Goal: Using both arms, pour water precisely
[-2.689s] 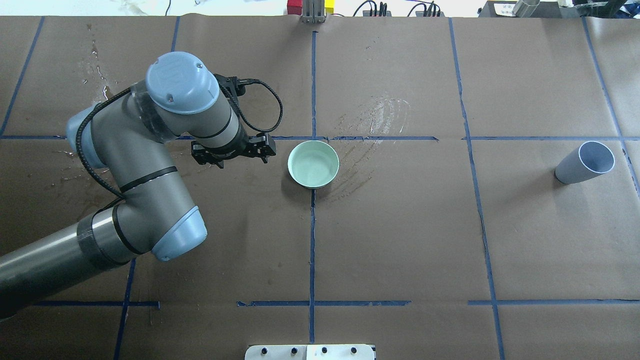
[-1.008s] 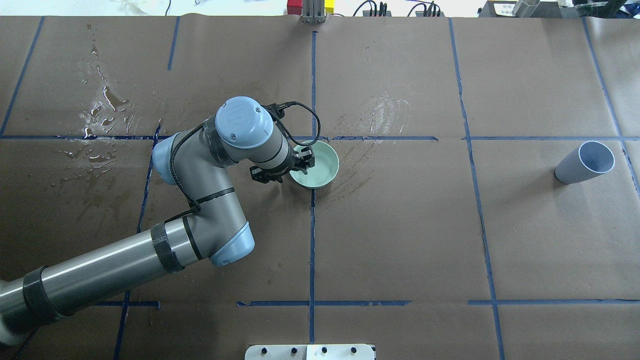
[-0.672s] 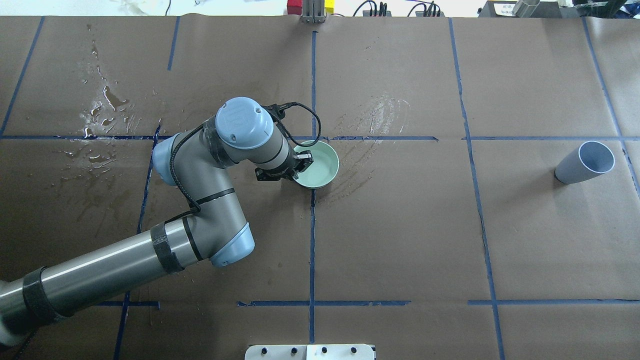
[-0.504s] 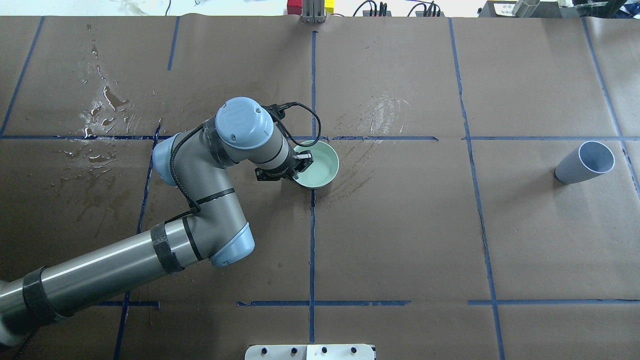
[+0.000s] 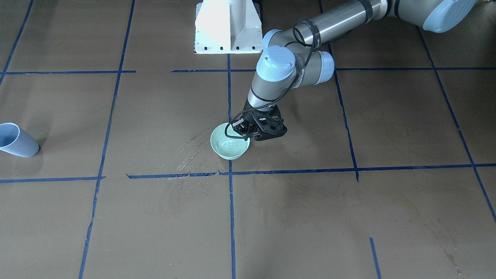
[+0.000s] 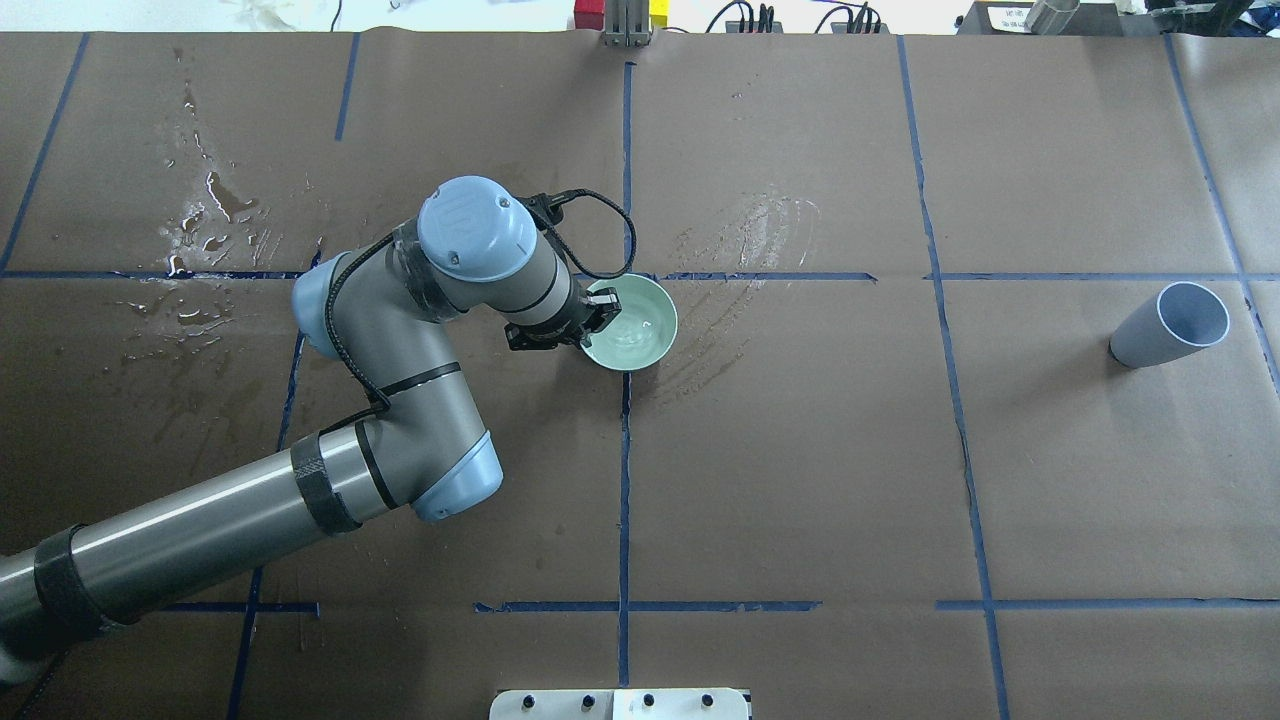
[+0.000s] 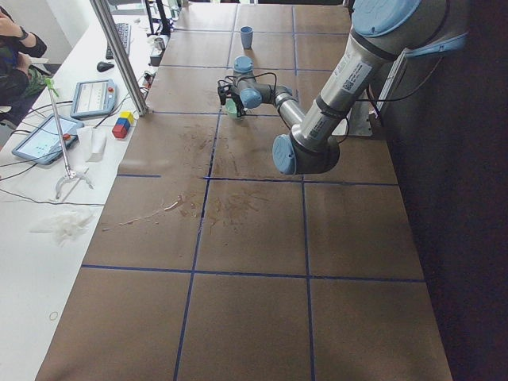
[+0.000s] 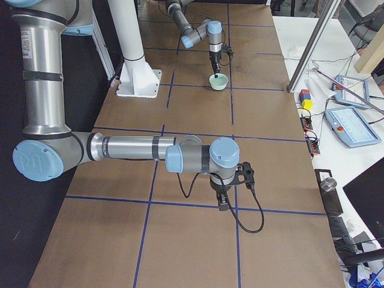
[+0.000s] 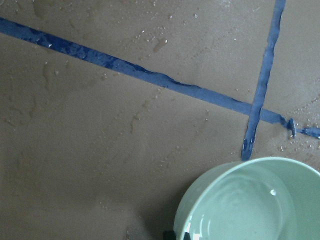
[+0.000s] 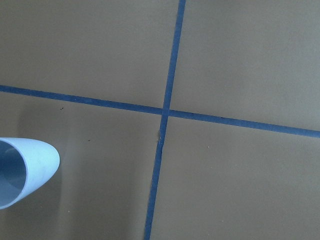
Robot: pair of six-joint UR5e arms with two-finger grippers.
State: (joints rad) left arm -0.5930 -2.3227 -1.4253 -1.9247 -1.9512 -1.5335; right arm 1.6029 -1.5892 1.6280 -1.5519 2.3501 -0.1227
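A pale green bowl [image 6: 640,325] holding water [image 9: 240,210] sits near the table's centre where the blue tape lines cross. My left gripper [image 6: 592,318] is shut on the bowl's near-left rim, also seen from the front [image 5: 245,131]. The water surface ripples. A light blue cup [image 6: 1168,325] stands far to the right, apart from both arms, and shows at the lower left of the right wrist view [image 10: 22,177]. My right gripper [image 8: 222,203] hangs over bare paper at the table's right end. It is open.
Wet patches [image 6: 210,210] lie at the back left and smeared streaks [image 6: 760,230] behind the bowl. The white pedestal base [image 5: 228,27] stands at the robot's edge. Tablets and coloured blocks [image 7: 122,124] rest on a side bench, where a person [image 7: 12,48] sits.
The left arm swung in from the left to the bowl and its gripper shut on the rim. Since half a second ago the bowl has shifted slightly away and the water ripples.
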